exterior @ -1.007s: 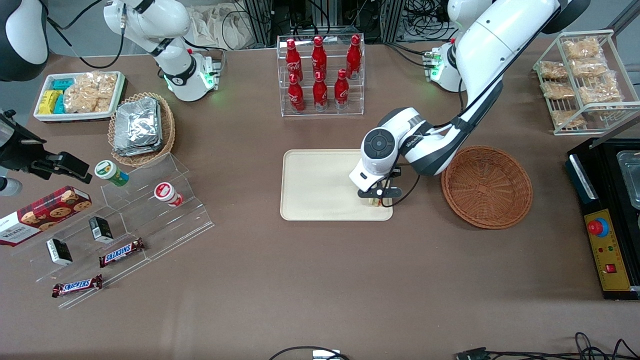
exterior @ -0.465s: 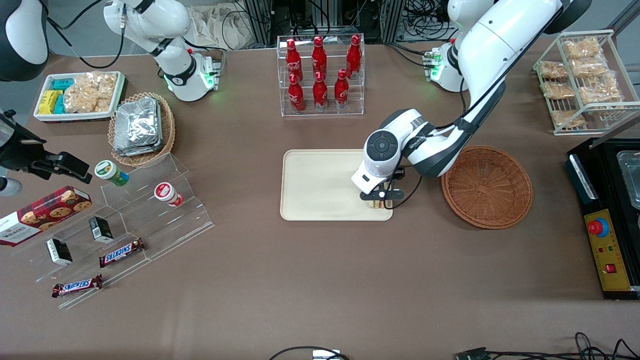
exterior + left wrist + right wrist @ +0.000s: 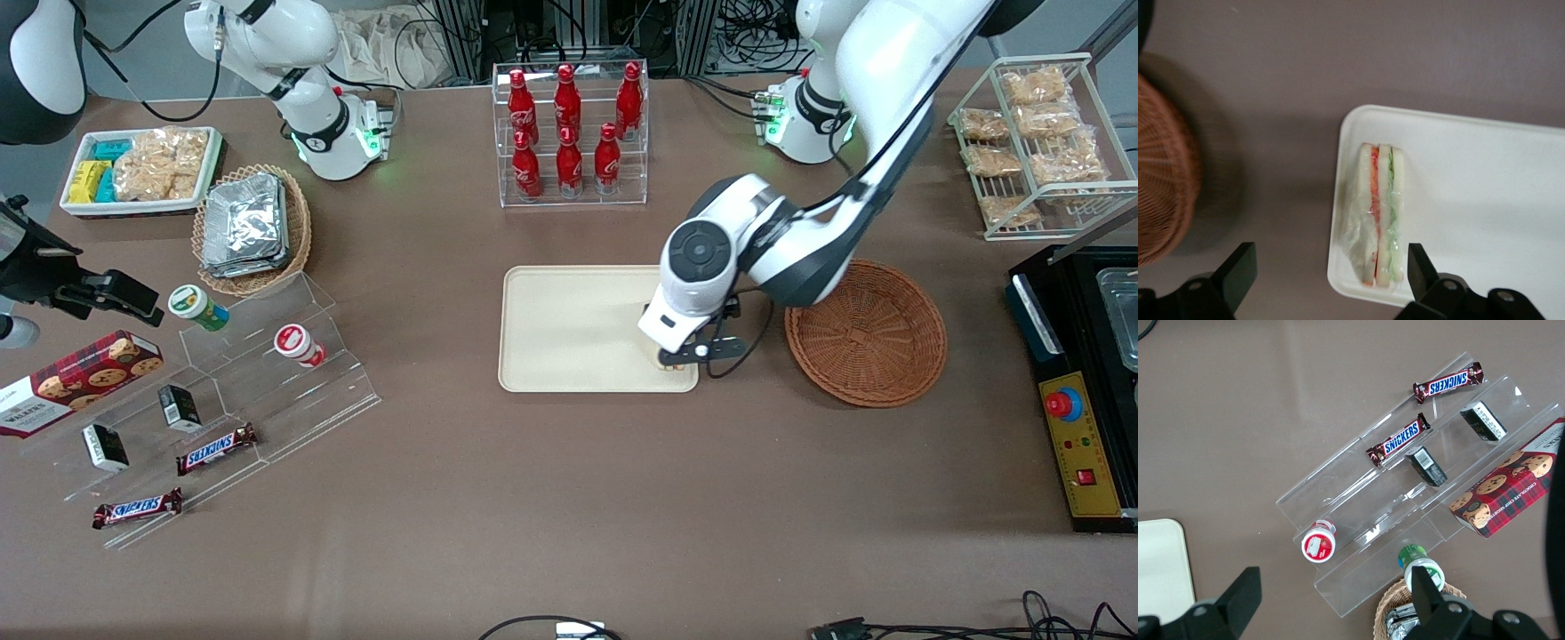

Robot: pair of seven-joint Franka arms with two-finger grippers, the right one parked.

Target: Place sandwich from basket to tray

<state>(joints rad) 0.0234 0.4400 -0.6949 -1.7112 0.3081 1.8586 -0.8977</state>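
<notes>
Sandwich: you will find the sandwich (image 3: 1379,212) lying on the tray (image 3: 1485,200), along the edge nearest the basket (image 3: 865,332), its green and orange-pink layers showing.
End effector: your end effector (image 3: 1328,270) hangs above the sandwich, fingers (image 3: 1238,267) spread wide and touching nothing, so the load is released.
Basket: the round reddish-brown basket holds nothing and sits on the table (image 3: 569,498) just beside the tray, toward the working arm's end.
Step in hand: judged from this layout, the placing is done and you are at the retreat.
Next move: lift straight up so the fingers avoid the wrapper, then pull the arm away.
</notes>
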